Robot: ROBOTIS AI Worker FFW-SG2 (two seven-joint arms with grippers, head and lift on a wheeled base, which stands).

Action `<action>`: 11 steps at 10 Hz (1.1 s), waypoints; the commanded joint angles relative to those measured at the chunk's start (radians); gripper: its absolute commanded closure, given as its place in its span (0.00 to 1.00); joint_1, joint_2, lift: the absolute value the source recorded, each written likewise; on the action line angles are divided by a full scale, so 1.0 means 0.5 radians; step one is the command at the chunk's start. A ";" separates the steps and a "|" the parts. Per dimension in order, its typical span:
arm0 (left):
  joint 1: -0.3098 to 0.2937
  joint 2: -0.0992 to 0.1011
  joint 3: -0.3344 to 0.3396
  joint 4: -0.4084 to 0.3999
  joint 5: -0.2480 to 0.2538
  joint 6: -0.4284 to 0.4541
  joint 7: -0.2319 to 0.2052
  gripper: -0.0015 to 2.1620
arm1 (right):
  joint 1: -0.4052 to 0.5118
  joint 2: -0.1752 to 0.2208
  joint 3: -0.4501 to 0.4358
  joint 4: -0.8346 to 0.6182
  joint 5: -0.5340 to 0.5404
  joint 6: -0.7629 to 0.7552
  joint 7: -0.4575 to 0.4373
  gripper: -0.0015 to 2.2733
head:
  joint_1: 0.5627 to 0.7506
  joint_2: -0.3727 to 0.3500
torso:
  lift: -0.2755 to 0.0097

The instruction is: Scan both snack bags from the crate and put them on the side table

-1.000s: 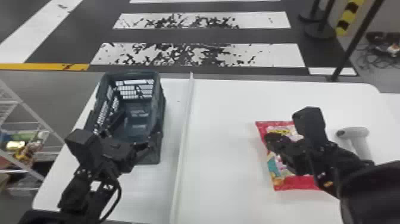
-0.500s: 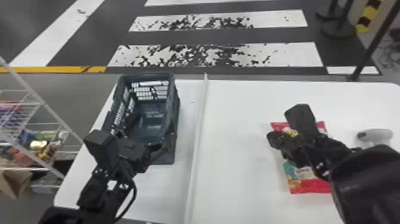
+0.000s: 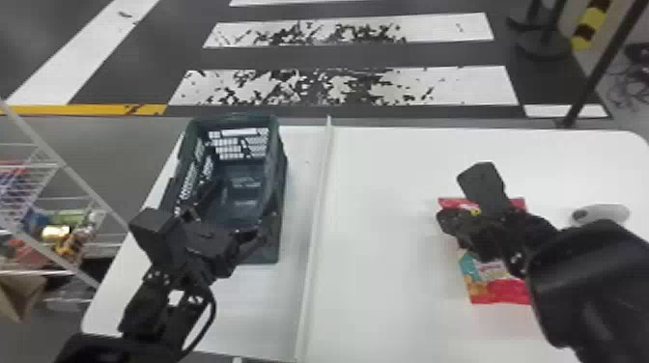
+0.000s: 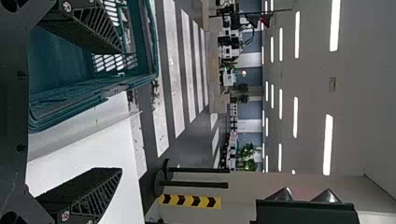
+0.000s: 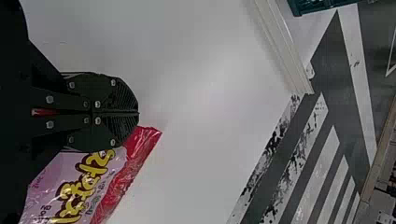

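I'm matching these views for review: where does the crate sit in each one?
Head view: crate, left of centre, beside the white divider.
Left wrist view: crate, partly behind one finger of the left pincer.
Right wrist view: crate, a sliver at the edge, beyond the divider.
Shared landmark: the striped floor crossing.

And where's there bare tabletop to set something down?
Widest: between the divider and snack bag. Narrower: between crate and divider. Crowded: around the bag, with the right pincer over it and the scanner beside it.
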 commanded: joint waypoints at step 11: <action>0.000 0.003 -0.028 0.007 -0.006 0.000 0.000 0.05 | 0.336 -0.068 -0.325 -0.487 -0.110 0.086 0.052 0.99 | 0.70 0.58 | 0.66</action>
